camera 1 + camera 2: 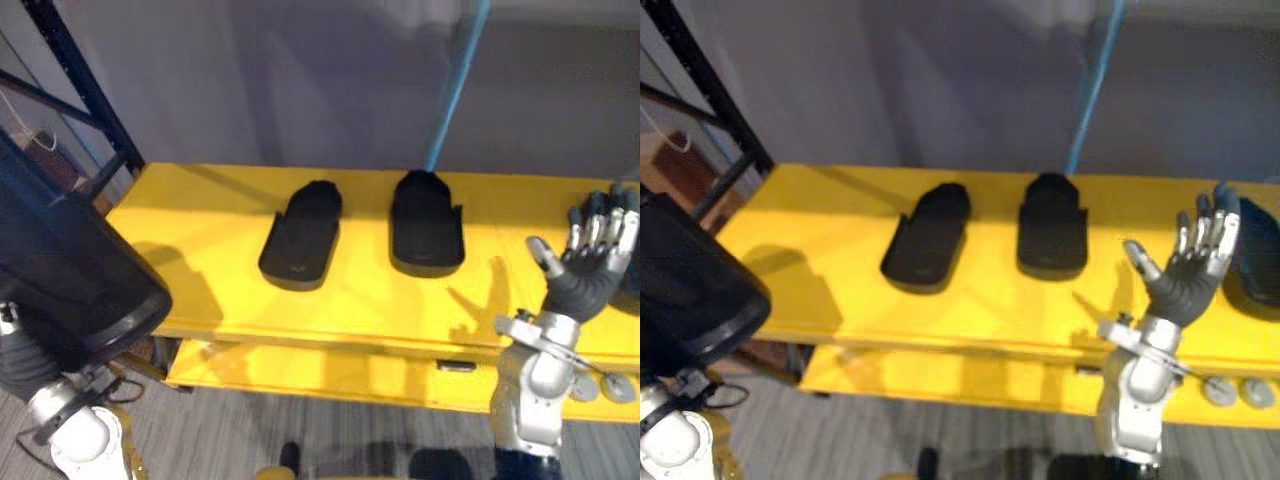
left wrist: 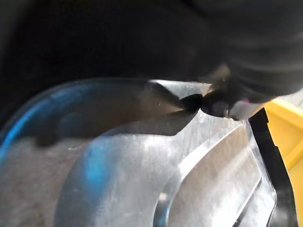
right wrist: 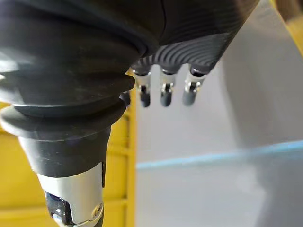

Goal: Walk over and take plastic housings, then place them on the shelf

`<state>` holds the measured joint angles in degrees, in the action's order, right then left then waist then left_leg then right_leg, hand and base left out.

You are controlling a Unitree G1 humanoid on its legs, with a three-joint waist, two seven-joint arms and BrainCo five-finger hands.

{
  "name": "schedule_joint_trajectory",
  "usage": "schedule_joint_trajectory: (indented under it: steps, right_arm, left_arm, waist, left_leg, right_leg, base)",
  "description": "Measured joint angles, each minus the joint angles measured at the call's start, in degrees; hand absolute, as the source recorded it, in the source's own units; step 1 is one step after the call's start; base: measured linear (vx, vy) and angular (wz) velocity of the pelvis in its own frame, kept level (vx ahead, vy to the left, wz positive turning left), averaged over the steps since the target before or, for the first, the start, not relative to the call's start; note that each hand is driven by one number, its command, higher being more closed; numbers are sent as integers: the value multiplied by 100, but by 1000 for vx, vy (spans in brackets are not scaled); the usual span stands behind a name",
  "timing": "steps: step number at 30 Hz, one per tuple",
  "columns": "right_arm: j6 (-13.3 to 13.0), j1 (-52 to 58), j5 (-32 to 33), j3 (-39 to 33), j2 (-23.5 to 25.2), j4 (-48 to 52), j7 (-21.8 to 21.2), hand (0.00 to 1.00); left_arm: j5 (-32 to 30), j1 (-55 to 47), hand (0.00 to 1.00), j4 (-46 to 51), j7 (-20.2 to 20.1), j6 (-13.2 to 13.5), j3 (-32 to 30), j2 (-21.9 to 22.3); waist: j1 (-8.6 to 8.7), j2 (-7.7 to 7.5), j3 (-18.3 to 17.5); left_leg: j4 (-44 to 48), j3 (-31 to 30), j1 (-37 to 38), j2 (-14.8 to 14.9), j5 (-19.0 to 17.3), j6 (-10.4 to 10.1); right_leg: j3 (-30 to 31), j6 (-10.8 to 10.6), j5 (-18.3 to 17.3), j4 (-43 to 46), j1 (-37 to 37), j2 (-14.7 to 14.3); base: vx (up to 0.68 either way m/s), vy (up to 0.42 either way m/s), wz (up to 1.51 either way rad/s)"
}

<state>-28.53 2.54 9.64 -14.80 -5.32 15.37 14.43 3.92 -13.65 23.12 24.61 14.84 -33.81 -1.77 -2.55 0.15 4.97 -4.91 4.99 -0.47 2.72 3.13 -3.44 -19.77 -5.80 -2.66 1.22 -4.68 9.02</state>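
Right hand: the right hand (image 1: 1185, 275) is raised over the front edge of the shelf (image 1: 200, 230), towards its right end; fingers straight and spread wide, thumb out to the side, holding and touching nothing.
Left hand: the left hand (image 2: 246, 71) is up against the glossy inside of the carried housing (image 1: 70, 280); it clasps the part.
Carried housing: large, black, held off the shelf at the robot's lower left, in front of the shelf's left corner.
Left housing: the left housing (image 1: 300, 235) lies flat on the shelf, left of centre, angled a little.
Middle housing: the middle housing (image 1: 427, 225) lies just beside it to the right, apart from it, squarer to the shelf edge.
Right-edge housing: the right-edge housing (image 1: 1255, 250) sits on the shelf behind the right hand, partly cut off.
Lower board: a yellow lower board (image 1: 300, 375) shows beneath the shelf, with two grey discs (image 1: 1238, 392) near its right end.
Behind: a blue pole (image 1: 455, 90) rises against the grey wall (image 1: 300, 80); a dark rack upright (image 1: 80, 80) stands at the left.
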Motion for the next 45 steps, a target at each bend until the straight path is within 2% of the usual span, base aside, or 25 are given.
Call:
schedule_joint_trajectory:
  steps: [4,5,7,8,11,13,16,20,25,28,30,35,39,45]
  right_arm:
    - [-14,113,-265,-491,-37,5,304,0]
    - [-8,188,-394,-876,-83,1,644,0]
    - [14,194,-492,-1128,-115,-2,902,0]
    - [38,225,-506,-1387,-151,-2,1189,0]
    - [251,375,-591,-1926,-171,-14,1632,0]
    - [442,561,-590,-2158,-172,-45,1814,0]
    - [724,902,-569,-2229,-166,-286,1780,0]
    - [908,1364,-585,-2390,-137,-600,1685,0]
    - [995,1693,-326,-2885,-138,-1636,1540,0]
    - [995,1816,-313,-2927,-138,-2162,1423,0]
    - [979,1888,-316,-2949,-142,-2644,1294,0]
    - [977,1875,-154,-2948,-191,-3523,1169,0]
    - [990,1874,164,-2947,-219,-4182,1091,0]
    - [1026,1834,309,-2688,-344,-4740,768,0]
  left_arm:
    - [-9,26,100,2,-1,0,-127,-7]
    - [-52,21,100,6,4,-1,-136,-21]
    - [-55,21,100,8,4,-3,-141,-33]
    - [-154,24,100,13,4,-26,-141,-64]
    - [-483,3,100,22,-35,-161,-146,-304]
    - [-708,-4,100,23,-190,-410,-152,-548]
    - [-918,-198,100,-55,-583,-847,-145,-950]
    - [-955,-216,100,-578,-991,-1294,-142,-1486]
    - [-922,79,100,-1952,-1491,-1977,-141,-2708]
    - [-865,386,100,-2679,-1643,-2155,-143,-3223]
    - [-837,752,100,-3259,-1846,-2344,-135,-3647]
    - [-842,1364,100,-4392,-2248,-2605,-76,-4358]
    - [-881,2096,100,-5325,-2523,-2758,351,-4929]
    - [-860,2754,100,-6031,-2772,-2925,774,-5228]
  waist:
    - [59,31,-69]
    - [128,41,-90]
    - [174,47,-96]
    - [197,48,-100]
    - [206,45,-106]
    - [304,55,-123]
    - [366,82,-178]
    - [450,149,-245]
    - [515,228,-299]
    - [512,243,-298]
    - [569,248,-303]
    - [638,276,-308]
    - [666,274,-314]
    - [741,256,-318]
  left_leg:
    - [0,174,37,40,45,-14]
    - [0,203,48,38,46,-14]
    - [1,224,55,37,46,-14]
    - [1,263,69,37,46,-14]
    - [-1,421,141,55,27,-13]
    - [-3,479,170,62,17,-9]
    - [-6,696,253,91,-65,-18]
    - [-7,864,341,105,-161,-8]
    - [-5,1159,357,154,-223,-27]
    - [-4,1288,356,177,-235,-37]
    - [-6,1355,358,176,-278,-53]
    - [-6,1580,346,170,-319,-70]
    - [4,1630,321,159,-314,-70]
    - [24,1630,63,175,-260,-85]
  right_leg:
    - [165,-24,98,-11,53,-14]
    - [240,-29,117,-12,61,-16]
    - [261,-35,129,-19,63,-17]
    - [282,-40,143,-34,63,-19]
    - [423,-33,186,-88,60,-29]
    - [471,-30,193,-90,64,-29]
    - [661,-18,195,-105,68,-44]
    - [794,-1,183,-106,73,-43]
    - [982,-26,199,-84,199,-68]
    - [1092,-27,200,-47,275,-87]
    - [1141,-21,195,-47,297,-86]
    - [1255,-17,192,-44,424,-113]
    - [1280,-5,185,-44,470,-137]
    - [1317,8,178,54,781,-170]
  base:
    - [-3,-7,-23]
    - [13,0,-6]
    - [10,-3,-8]
    - [8,-5,-17]
    - [3,-1,-24]
    - [-10,3,-19]
    - [-24,6,-32]
    - [10,9,-24]
    - [26,-2,-20]
    - [43,-4,-17]
    - [45,13,-9]
    - [56,0,-17]
    - [48,-10,-3]
    - [-10,-5,0]
